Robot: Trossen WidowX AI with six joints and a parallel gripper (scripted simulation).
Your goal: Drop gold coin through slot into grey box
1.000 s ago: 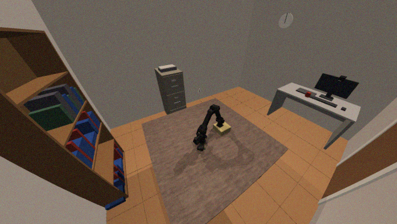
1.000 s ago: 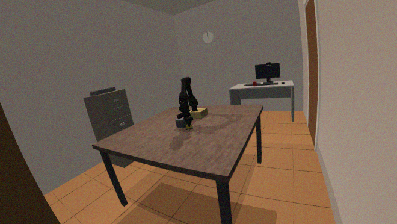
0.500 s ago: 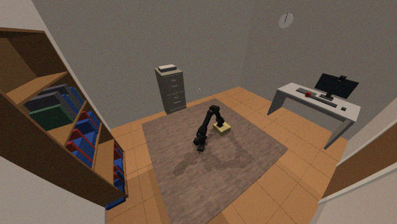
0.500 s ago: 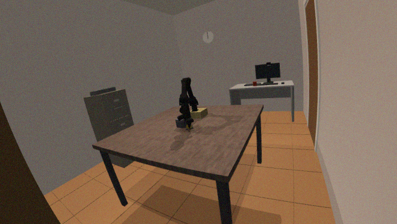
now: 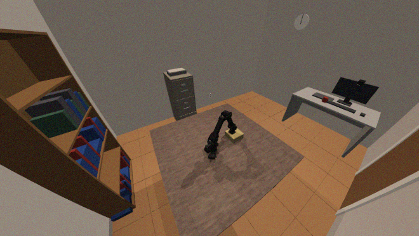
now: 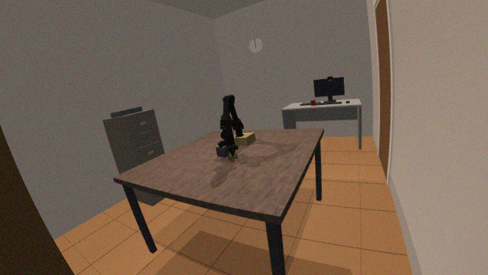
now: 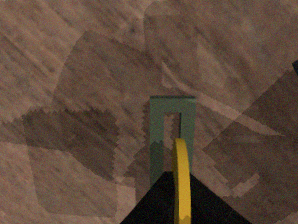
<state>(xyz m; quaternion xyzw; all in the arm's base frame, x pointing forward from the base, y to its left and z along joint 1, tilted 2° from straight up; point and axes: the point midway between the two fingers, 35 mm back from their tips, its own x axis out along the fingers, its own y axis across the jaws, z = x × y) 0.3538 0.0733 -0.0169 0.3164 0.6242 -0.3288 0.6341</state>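
The gold coin (image 7: 183, 172) (image 6: 230, 155) stands on edge between the fingertips of my gripper (image 7: 176, 180) (image 6: 232, 151), which is shut on it. The coin is at the dark-green holder (image 7: 156, 120), with its lower part over or in the slot; whether it is clear of the slot I cannot tell. The holder's far end and part of its slot show in the wrist view; its near end is hidden by the fingers. The closed box (image 6: 221, 151) looks blue-grey and sits just left of the gripper in the exterior view; its lid slot is not visible.
The arm's yellow base block (image 5: 235, 136) (image 6: 245, 139) stands on the brown table (image 5: 203, 196) (image 6: 177, 166), behind the gripper. A dark corner (image 7: 296, 68) shows at the wrist view's right edge. A filing cabinet, a desk and shelves stand away from the table.
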